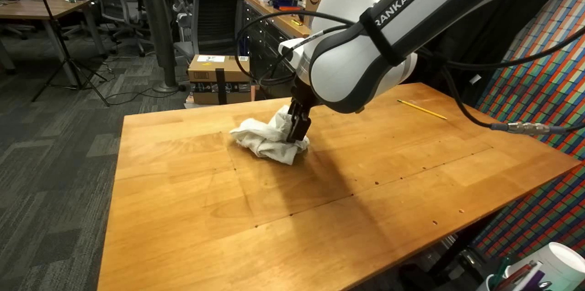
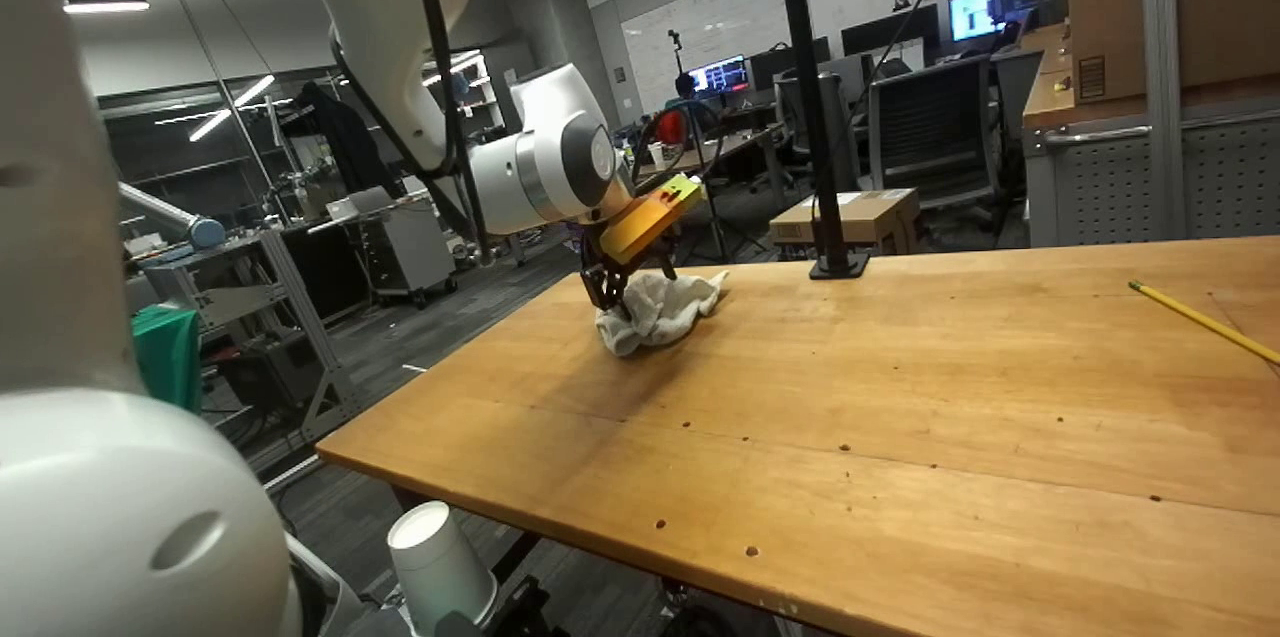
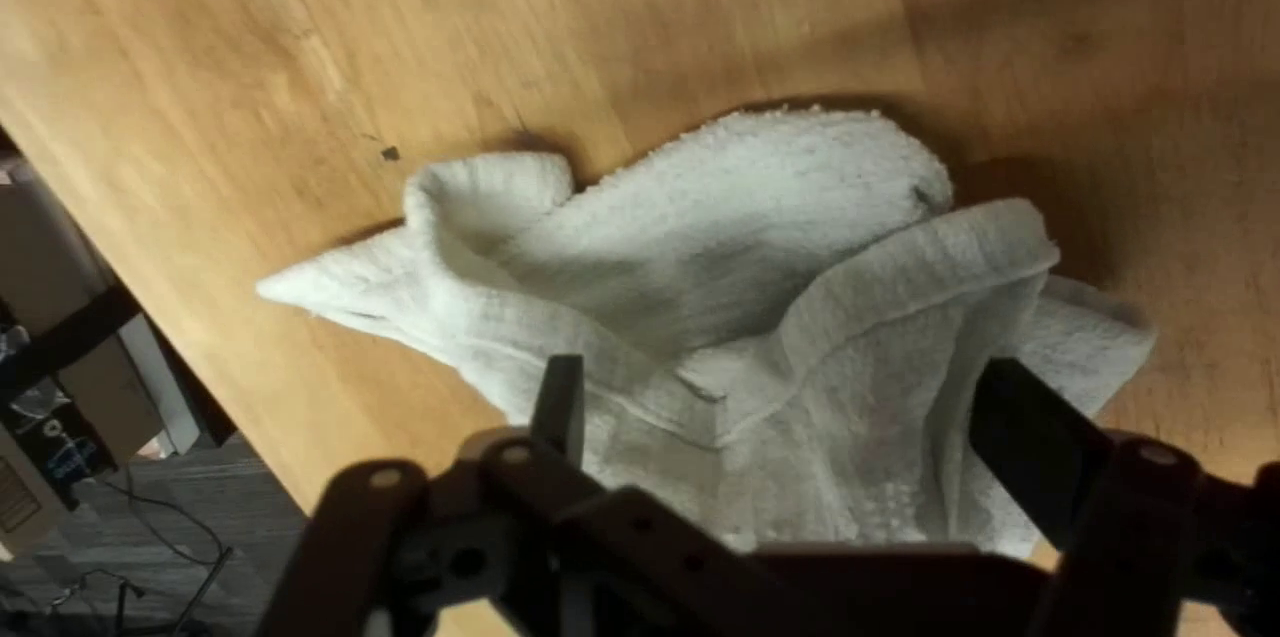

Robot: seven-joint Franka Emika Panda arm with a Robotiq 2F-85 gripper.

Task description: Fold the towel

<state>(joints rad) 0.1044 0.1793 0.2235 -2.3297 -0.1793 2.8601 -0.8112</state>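
Across much of an exterior view stretches your wooden table, warm brown and dotted with small dark holes. Over it your arm, white with dark trim, reaches in from about two o'clock, its wrist angled down toward the tabletop. Past the far edge, toward eleven o'clock from the cloth, you can see a taped cardboard box.

At the arm's end, your black claw is spread wide. From the middle of the wrist view, its two fingers stand at about seven and four o'clock, with a broad gap between them. Fabric shows across that gap, but you have nothing pinched. Both fingers overlap the cloth from above; whether either tip touches it, you cannot tell.

Under the claw, your off-white towel sits on the table, at about ten o'clock from the tabletop's centre, crumpled into a loose heap. Seen from the wrist, two raised hems slope together into a V-shaped dip near its middle. A rounded, fuzzy flap swells toward one o'clock, a pointed corner stretches out to nine, and a smaller corner juts at three.

Well apart from it, between two and three o'clock, lies your yellow pencil.
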